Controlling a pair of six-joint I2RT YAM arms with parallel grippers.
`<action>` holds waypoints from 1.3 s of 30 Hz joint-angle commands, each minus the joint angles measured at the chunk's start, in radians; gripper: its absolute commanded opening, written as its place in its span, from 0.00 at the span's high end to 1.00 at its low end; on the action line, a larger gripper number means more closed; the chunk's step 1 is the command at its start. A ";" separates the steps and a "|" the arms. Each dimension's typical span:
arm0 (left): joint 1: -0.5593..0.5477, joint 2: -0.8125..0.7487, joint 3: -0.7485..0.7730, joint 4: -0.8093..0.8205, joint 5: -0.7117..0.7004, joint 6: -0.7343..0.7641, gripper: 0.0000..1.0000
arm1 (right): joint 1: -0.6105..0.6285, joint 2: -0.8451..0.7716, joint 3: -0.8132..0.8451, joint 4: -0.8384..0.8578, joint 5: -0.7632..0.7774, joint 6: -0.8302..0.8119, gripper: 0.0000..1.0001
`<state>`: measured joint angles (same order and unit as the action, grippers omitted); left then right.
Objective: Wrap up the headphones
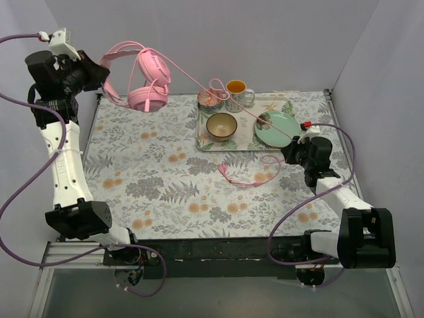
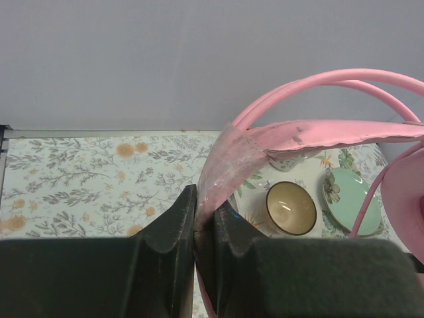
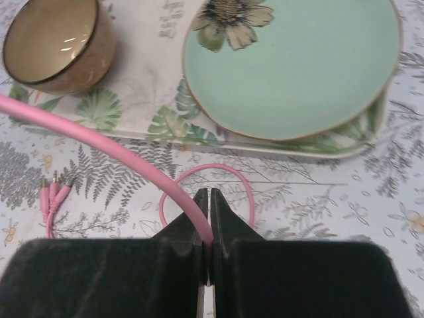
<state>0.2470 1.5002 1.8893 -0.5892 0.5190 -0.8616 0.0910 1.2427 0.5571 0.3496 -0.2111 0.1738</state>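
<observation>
The pink headphones (image 1: pixel 147 81) hang in the air at the back left, above the table's far edge. My left gripper (image 1: pixel 93 74) is shut on the headband (image 2: pixel 218 165), high up. The thin pink cable (image 1: pixel 218 93) runs from the earcups across the tray to my right gripper (image 1: pixel 289 151), which is shut on it (image 3: pixel 126 156) low over the cloth. The cable's loose end loops on the cloth (image 1: pixel 255 177), with its plugs (image 3: pixel 52 196) lying to the left in the right wrist view.
A floral tray (image 1: pixel 242 144) at the back holds a tan bowl (image 1: pixel 221 126), a green plate (image 1: pixel 277 128), a yellow-lined mug (image 1: pixel 237 91) and a patterned cup (image 1: pixel 208 99). Purple robot cables (image 1: pixel 26 179) trail beside both arms. A floral cloth (image 1: pixel 152 172) covers the table.
</observation>
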 commanded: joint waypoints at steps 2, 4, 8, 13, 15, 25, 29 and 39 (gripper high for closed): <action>0.072 -0.047 0.037 0.083 0.096 -0.091 1.00 | -0.135 -0.086 -0.037 -0.034 0.018 0.099 0.99; 0.095 -0.051 0.033 0.089 0.114 -0.102 1.00 | -0.184 -0.095 -0.055 -0.032 0.001 0.113 0.99; 0.123 -0.049 0.036 0.100 0.130 -0.109 1.00 | -0.250 -0.104 -0.077 -0.031 -0.025 0.133 0.99; 0.143 -0.046 0.047 0.104 0.136 -0.116 1.00 | -0.319 -0.114 -0.103 -0.017 -0.056 0.170 0.99; 0.147 -0.046 0.051 0.109 0.130 -0.123 1.00 | -0.332 -0.123 -0.112 -0.009 -0.056 0.179 0.99; 0.212 0.018 0.070 0.250 0.289 -0.459 1.00 | -0.306 -0.103 -0.114 -0.086 -0.113 0.141 0.99; 0.210 0.031 0.122 0.261 0.312 -0.508 1.00 | -0.203 -0.056 -0.017 -0.167 -0.041 0.079 0.99; 0.210 -0.026 0.074 0.262 0.354 -0.514 1.00 | 0.134 0.109 0.208 -0.244 -0.106 -0.126 0.36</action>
<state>0.4549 1.5448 1.9644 -0.3599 0.8356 -1.3098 0.1867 1.3277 0.7197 0.1139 -0.2428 0.1486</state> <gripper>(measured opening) 0.093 0.528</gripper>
